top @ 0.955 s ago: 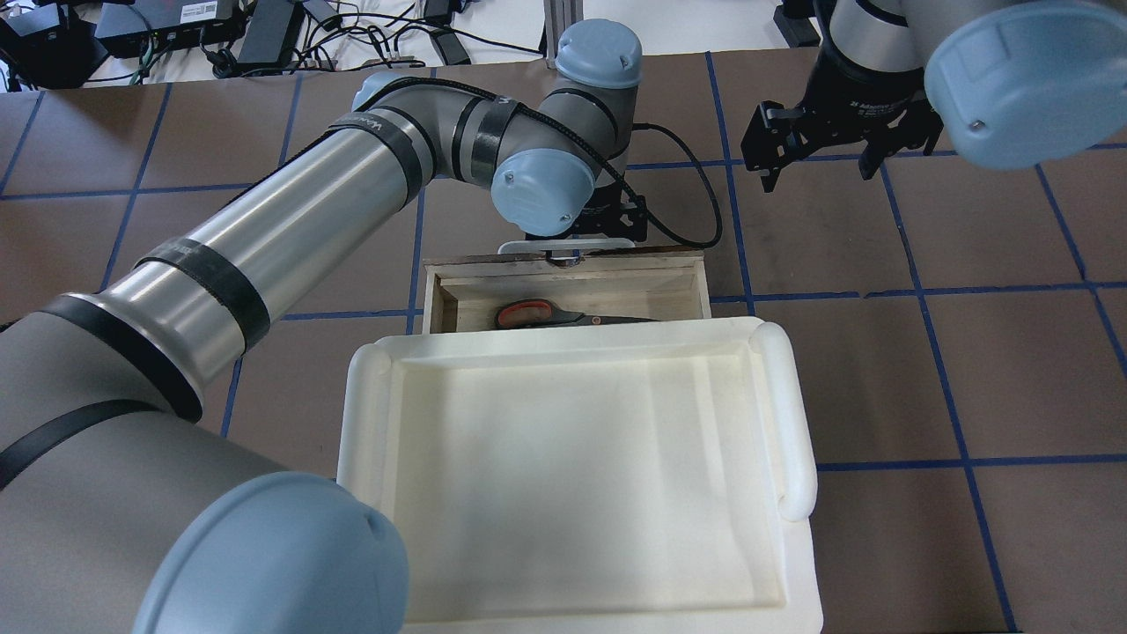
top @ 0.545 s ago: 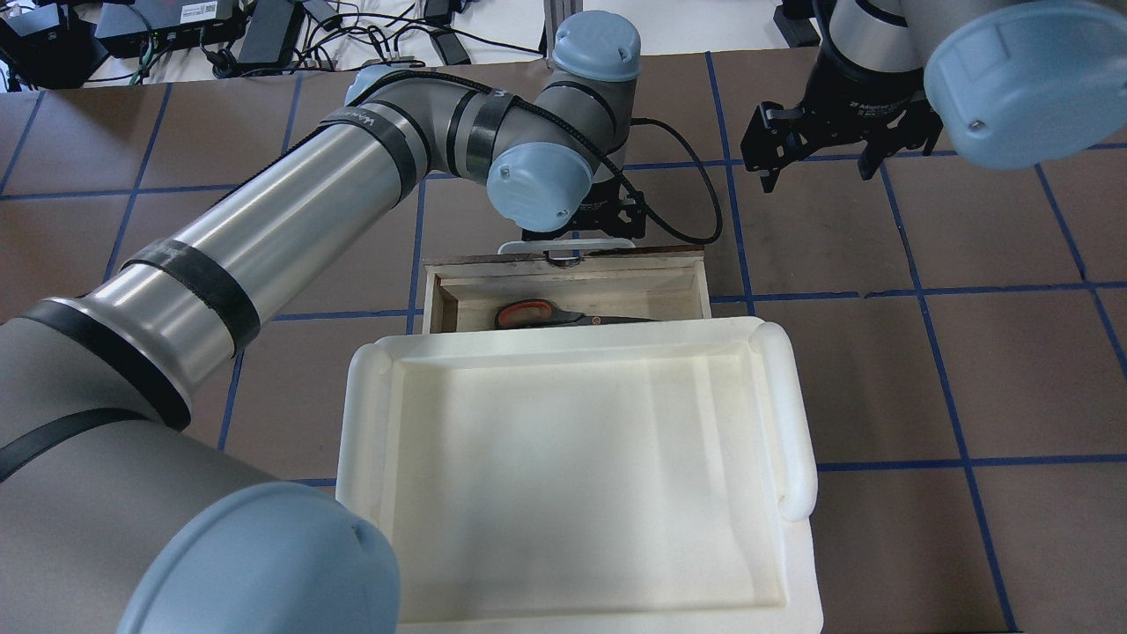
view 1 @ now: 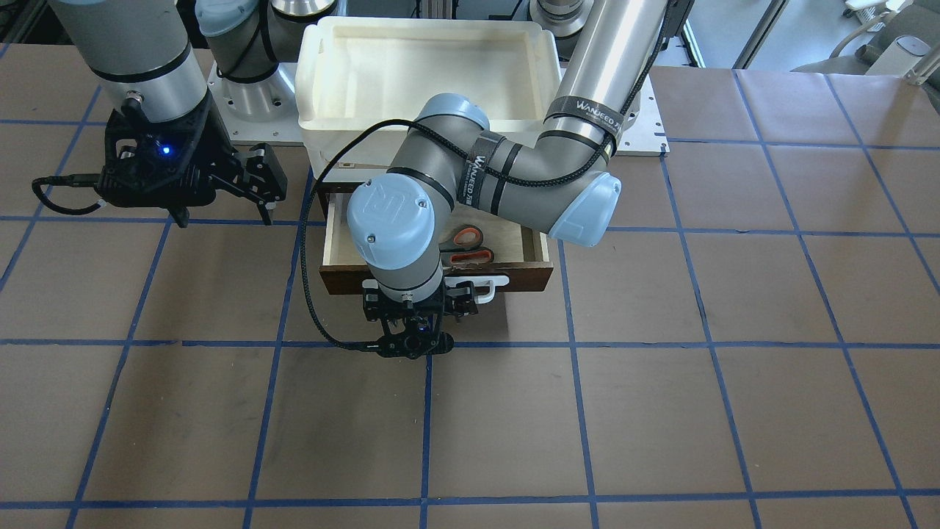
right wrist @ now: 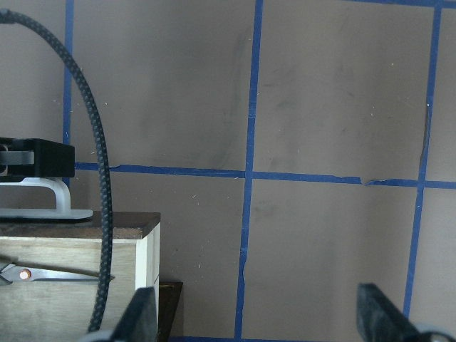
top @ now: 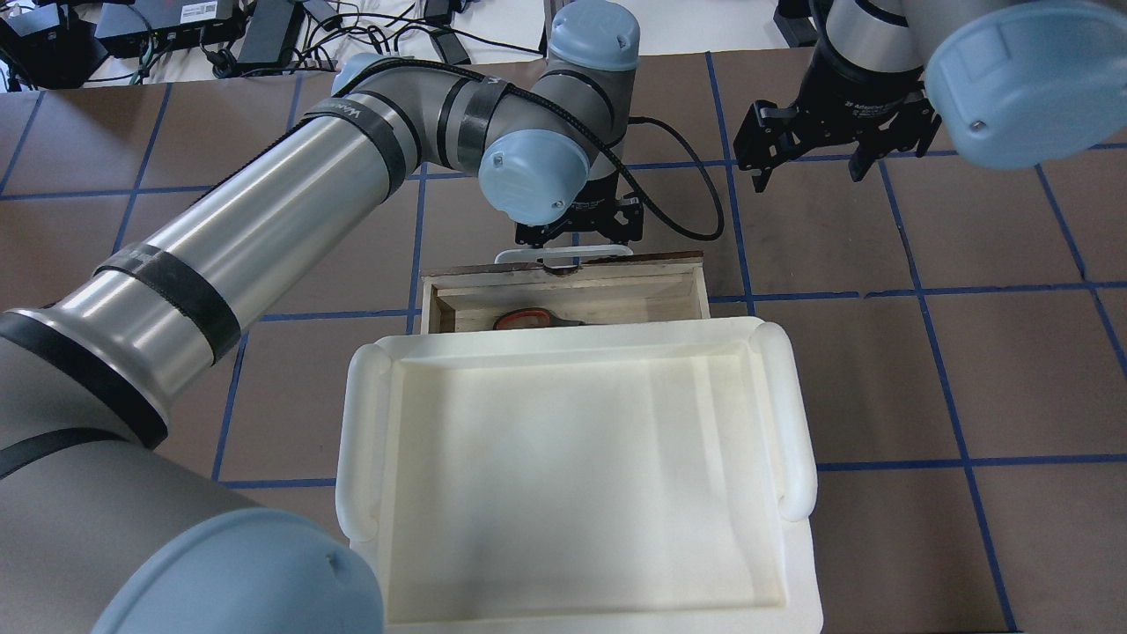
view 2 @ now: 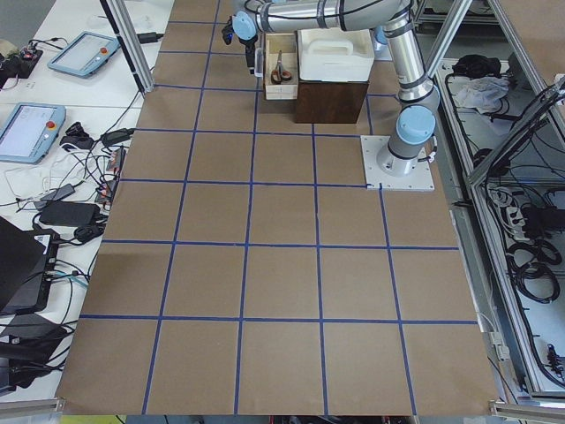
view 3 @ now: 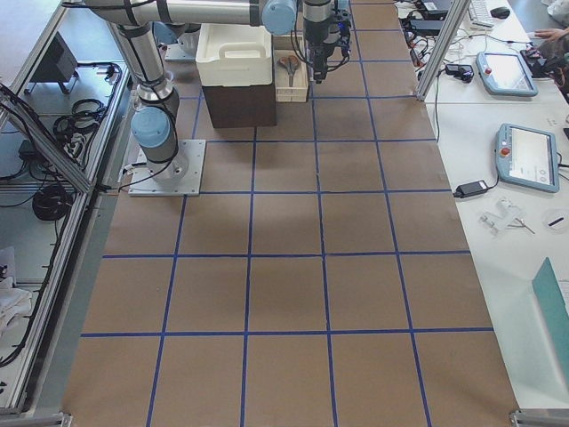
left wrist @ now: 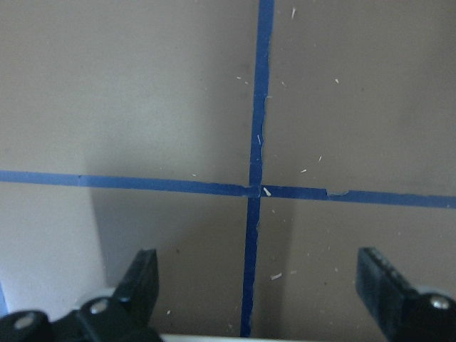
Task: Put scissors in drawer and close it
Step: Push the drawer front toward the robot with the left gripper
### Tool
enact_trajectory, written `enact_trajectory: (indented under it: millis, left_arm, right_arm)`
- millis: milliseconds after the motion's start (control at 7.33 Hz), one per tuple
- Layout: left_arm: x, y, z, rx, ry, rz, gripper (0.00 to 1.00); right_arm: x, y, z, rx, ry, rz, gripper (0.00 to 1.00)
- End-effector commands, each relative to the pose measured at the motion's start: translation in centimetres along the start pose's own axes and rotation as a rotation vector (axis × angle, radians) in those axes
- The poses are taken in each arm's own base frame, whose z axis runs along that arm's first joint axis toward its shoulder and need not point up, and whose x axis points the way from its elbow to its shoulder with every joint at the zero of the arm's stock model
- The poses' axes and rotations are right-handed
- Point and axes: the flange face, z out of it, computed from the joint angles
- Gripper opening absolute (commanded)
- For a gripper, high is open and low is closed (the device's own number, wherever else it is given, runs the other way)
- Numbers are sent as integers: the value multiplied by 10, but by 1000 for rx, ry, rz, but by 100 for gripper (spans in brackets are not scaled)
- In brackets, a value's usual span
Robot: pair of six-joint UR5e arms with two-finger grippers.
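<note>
The dark brown drawer point(top: 697, 286) stands partly open under the white bin. The scissors point(top: 528, 316) lie inside it, orange-lined handles to the left, partly hidden by the bin's rim; they also show in the front view point(view 1: 470, 246). My left gripper point(top: 563, 254) is open and points down at the drawer's front, right against the white bar handle point(view 1: 490, 288). In the left wrist view its fingers point(left wrist: 139, 281) spread wide over bare table. My right gripper point(top: 806, 163) is open and empty, hovering to the right of the drawer, apart from it.
A white plastic bin point(top: 791, 414) sits on top of the drawer's cabinet and hides the drawer's rear. A black cable point(view 1: 308, 279) loops from my left wrist beside the drawer. Brown table with blue tape lines lies around. Electronics and cables lie at the far edge point(top: 176, 26).
The drawer has slid a little further in under the bin, so less of the scissors shows. My left wrist and the handle moved with it. The right gripper barely moved.
</note>
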Motion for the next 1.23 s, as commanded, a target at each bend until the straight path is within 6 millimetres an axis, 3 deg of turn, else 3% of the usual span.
enact_trajectory:
  millis: [0, 1091]
  left_arm:
    - [-4, 8, -8, -23, -7, -4, 100]
    - [-10, 31, -5, -158, -44, -42, 100]
  right_arm:
    - [0, 0, 1, -1, -2, -1, 100]
    - [0, -1, 1, -3, -2, -1, 100]
